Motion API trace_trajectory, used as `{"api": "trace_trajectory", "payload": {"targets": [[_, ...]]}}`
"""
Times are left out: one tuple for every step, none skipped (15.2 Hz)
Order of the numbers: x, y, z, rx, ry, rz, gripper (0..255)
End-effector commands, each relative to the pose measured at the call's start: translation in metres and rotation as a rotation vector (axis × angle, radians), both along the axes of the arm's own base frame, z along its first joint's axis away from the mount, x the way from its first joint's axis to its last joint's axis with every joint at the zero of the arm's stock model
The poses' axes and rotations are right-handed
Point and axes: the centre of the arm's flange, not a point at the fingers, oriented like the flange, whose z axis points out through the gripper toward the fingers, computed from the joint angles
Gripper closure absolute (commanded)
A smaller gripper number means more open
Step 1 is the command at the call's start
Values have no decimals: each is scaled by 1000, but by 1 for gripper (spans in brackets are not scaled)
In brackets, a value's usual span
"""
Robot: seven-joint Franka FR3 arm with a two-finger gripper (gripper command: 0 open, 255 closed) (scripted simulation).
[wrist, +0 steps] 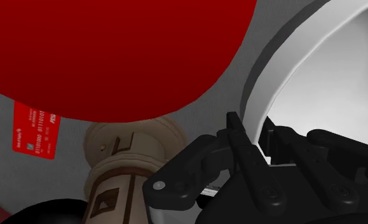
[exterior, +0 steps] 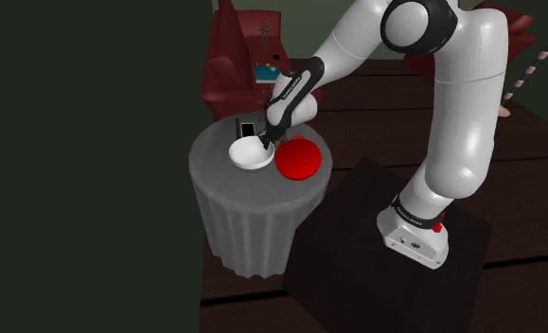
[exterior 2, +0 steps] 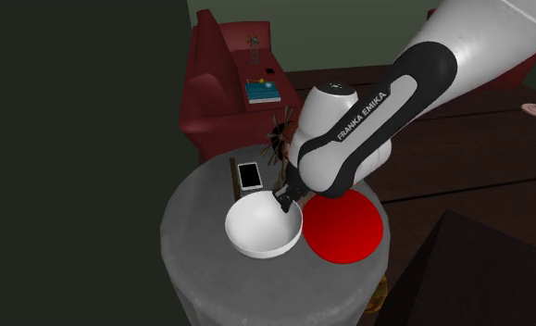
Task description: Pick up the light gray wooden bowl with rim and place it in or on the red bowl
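We see the gripper (exterior 2: 282, 202) clamped on the rim of the white bowl (exterior 2: 256, 233) (the side facing the red bowl (exterior 2: 349, 233)), which sits on the round table (exterior 2: 187, 239). The red bowl lies just beside it, toward the second exterior view's right.

We're looking at a home living room: red armchair (exterior: 226, 71), round grey side table (exterior: 253, 222), dark plank floor (exterior: 366, 90).

The shoulder view looks down from behind the stand (exterior: 357, 236), well back, facing the round table (exterior: 210, 156). The second exterior view looks from nearly the same side, nearer and steeper; both share the tabletop and the red armchair (exterior: 226, 71) beyond. The wrist view hangs close over the rim of the white bowl (wrist: 316, 70).
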Motion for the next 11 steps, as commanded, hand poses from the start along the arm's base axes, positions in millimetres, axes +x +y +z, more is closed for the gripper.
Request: {"api": "trace_trajectory", "payload": {"targets": [[-1,0,11,0,0,0,255],[-1,0,16,0,0,0,255],[-1,0,22,0,0,0,255],[-1,0,27,0,0,0,255],[-1,0,32,0,0,0,255],[-1,0,37,0,0,0,255],[-1,0,43,0,0,0,255],[-1,0,48,0,0,0,255],[-1,0,53,0,0,0,255],[-1,0,59,0,0,0,255],[-1,0,64,0,0,0,255]]}}
